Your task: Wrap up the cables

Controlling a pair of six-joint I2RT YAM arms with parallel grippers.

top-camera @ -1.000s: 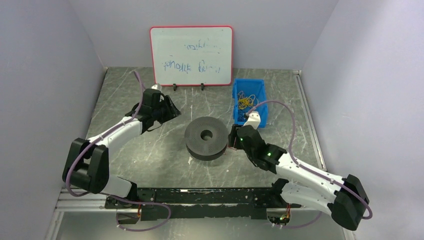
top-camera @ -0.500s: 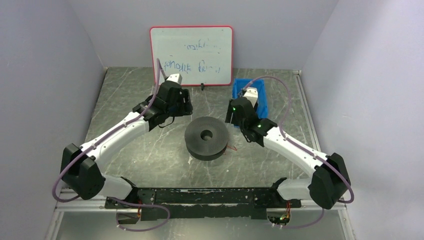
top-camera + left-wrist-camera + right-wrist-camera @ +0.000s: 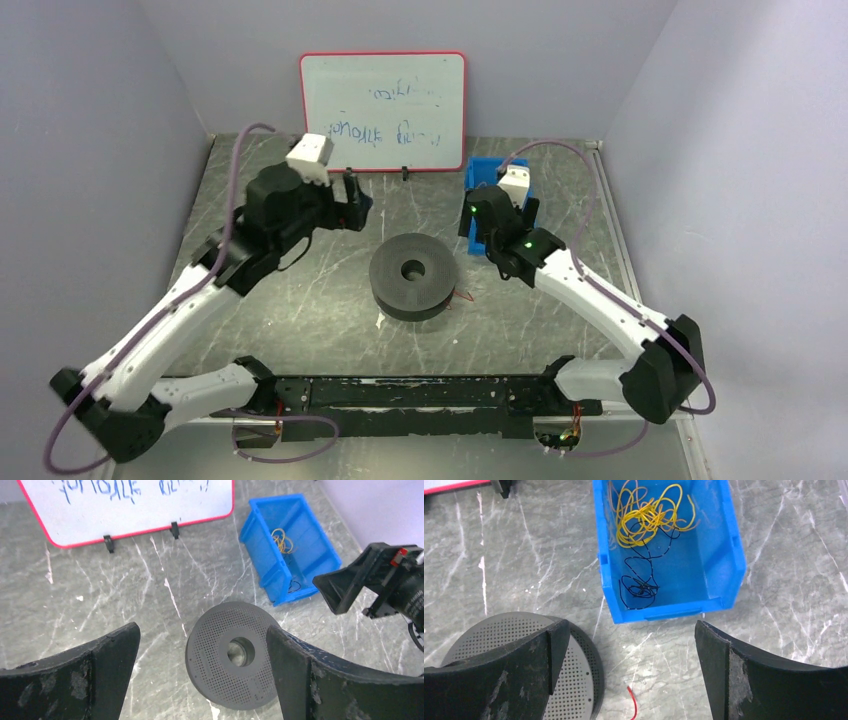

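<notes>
Both your claws are wide apart and hold nothing. The left claw (image 3: 202, 632) hangs high, behind the spool (image 3: 413, 277) and to its left. The right claw (image 3: 631, 627) hangs behind the spool and to its right, over the near end of the bin (image 3: 729, 545).

The red wire (image 3: 632, 707) shows only as a short end. It lies flat on the worktop (image 3: 300, 300), just right of the spool. The top view shows one more tiny red bit at the spool's near right edge. You cannot see the rest of the wire, and it may be wound inside the spool.

The bin holds yellow wire (image 3: 649, 515) and black wire (image 3: 639, 587).

I think the red wire is very thin, soft and light. It will bend, not push, and it could slip out of a loose pinch. Because it lies flat on the hard worktop, it may be hard to pick up. Pinch it a little way back from the tip, close to the spool, and pull gently.
</notes>
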